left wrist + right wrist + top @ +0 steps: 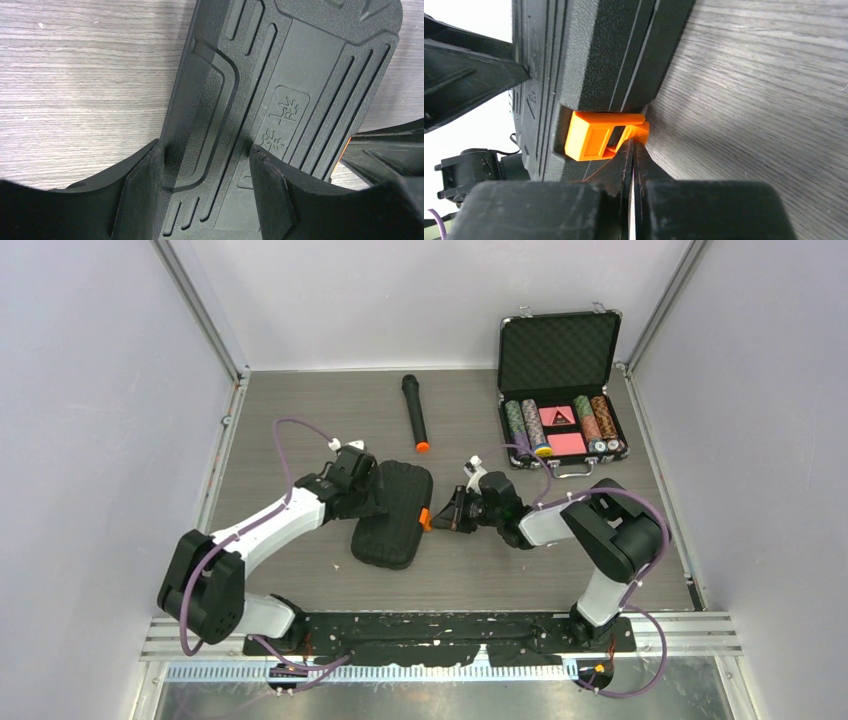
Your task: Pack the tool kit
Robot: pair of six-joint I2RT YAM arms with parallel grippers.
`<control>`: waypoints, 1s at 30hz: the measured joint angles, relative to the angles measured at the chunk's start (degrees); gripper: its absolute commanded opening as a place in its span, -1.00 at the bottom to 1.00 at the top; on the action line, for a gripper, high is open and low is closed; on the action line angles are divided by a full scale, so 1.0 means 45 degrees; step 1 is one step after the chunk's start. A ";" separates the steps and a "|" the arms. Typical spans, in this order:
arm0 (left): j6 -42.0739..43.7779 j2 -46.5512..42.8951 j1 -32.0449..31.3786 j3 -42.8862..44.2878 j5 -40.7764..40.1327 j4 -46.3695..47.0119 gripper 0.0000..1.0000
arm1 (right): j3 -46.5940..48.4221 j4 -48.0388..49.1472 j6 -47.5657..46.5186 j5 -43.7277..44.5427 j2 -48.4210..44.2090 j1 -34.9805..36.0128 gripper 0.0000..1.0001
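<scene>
The tool kit [392, 515], a flat black ribbed case, lies closed on the table between the two arms. Its orange latch [425, 519] faces right. My left gripper [372, 490] stands open over the case's left side. In the left wrist view, the left gripper [206, 150] has one finger at the edge of the lid [300, 65] and the other resting on the ribbed top. My right gripper [635, 142] is shut, nothing between its fingers, its tips touching the lower corner of the orange latch [594, 135].
A black microphone [415, 412] with an orange end lies behind the case. An open metal-edged case of poker chips [560, 390] stands at the back right. Grey walls close in the table on three sides.
</scene>
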 measured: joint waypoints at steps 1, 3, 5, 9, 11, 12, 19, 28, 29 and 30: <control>0.0000 0.0034 0.0000 0.0000 0.0087 0.0029 0.14 | 0.0000 0.0053 0.0005 -0.0019 0.0102 0.0019 -0.89; -0.0024 0.0117 0.0049 0.0000 0.0219 0.0165 0.06 | 0.0000 0.0141 0.0034 -0.0087 0.0291 0.0044 -0.89; -0.0034 0.0194 0.0121 0.0005 0.0384 0.0301 -0.02 | 0.0000 0.0330 0.0117 -0.0121 0.0471 0.0053 -0.89; -0.0063 0.0364 0.0219 -0.0117 0.0636 0.0641 -0.10 | -0.0010 0.1472 0.0520 -0.0199 0.1370 0.0136 -0.89; -0.0073 0.0452 0.0238 -0.0272 0.0758 0.0996 -0.13 | -0.0068 0.1982 0.0748 -0.0340 0.1632 0.0160 -0.89; -0.0078 0.0447 0.0253 -0.0340 0.0782 0.1127 -0.13 | -0.0117 0.2312 0.0879 -0.0471 0.1783 0.0112 -0.89; -0.0087 0.0379 0.0257 -0.0641 0.0549 0.1889 0.03 | -0.0131 0.3065 0.1171 -0.0733 0.2161 -0.0034 -0.89; 0.0000 -0.0568 0.0049 -0.0573 -0.0141 0.0685 0.48 | -0.1792 0.0432 -0.0204 0.0962 -0.1987 -0.0733 -0.23; 0.0044 -0.0874 0.0029 -0.0563 -0.0379 0.0204 0.53 | -0.1967 -0.0418 -0.0544 0.1379 -0.3041 -0.1005 -0.01; 0.0083 -0.1263 -0.0010 -0.0544 -0.0597 -0.0233 0.65 | -0.2035 -0.1394 -0.0957 0.1836 -0.4163 -0.1234 0.12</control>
